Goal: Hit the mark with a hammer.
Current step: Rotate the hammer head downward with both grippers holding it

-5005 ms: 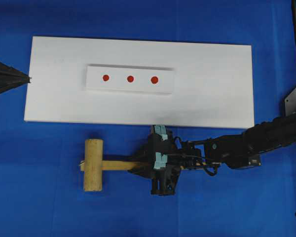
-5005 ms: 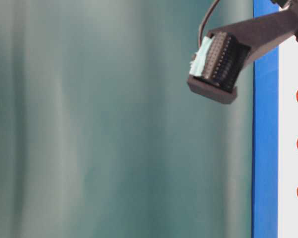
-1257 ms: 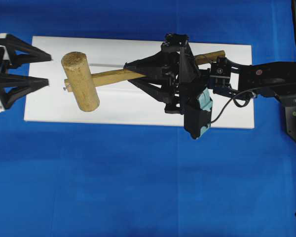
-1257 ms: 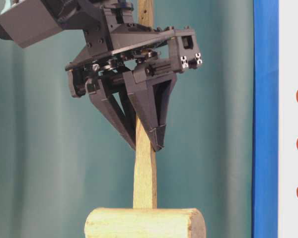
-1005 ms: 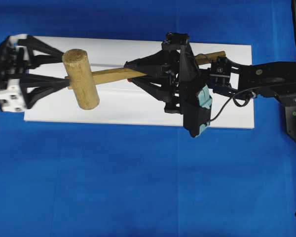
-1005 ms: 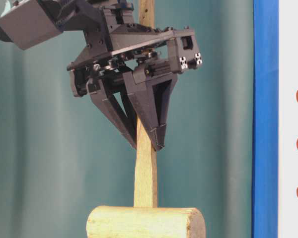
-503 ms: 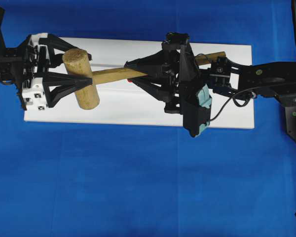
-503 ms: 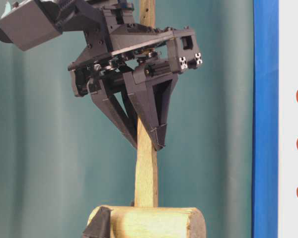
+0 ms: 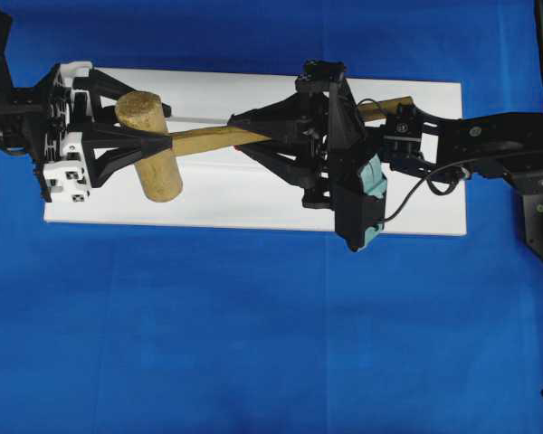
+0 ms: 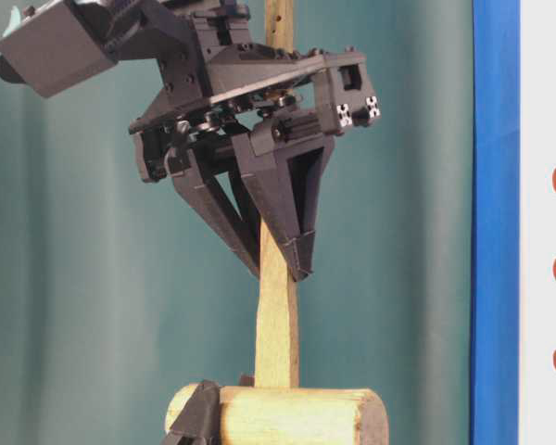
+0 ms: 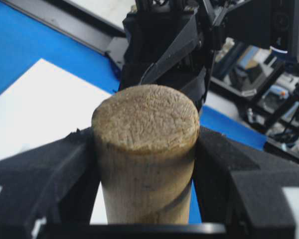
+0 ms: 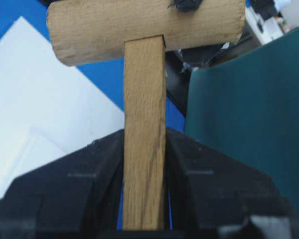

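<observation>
Above the white board [image 9: 253, 194], wooden mallet [image 9: 154, 149] held off the surface, head to the left, handle running right; right gripper [image 9: 244, 136] clamped on the flat handle mid-length; left gripper [image 9: 158, 140] fingers [image 11: 229, 174] pressed against both sides of the cylindrical head; blue table cover [image 9: 253, 344] all around

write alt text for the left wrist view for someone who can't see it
The end face of the hammer head fills the middle, with the left gripper's black fingers against both its sides. Behind it are the right gripper, a white board and blue table.
</observation>
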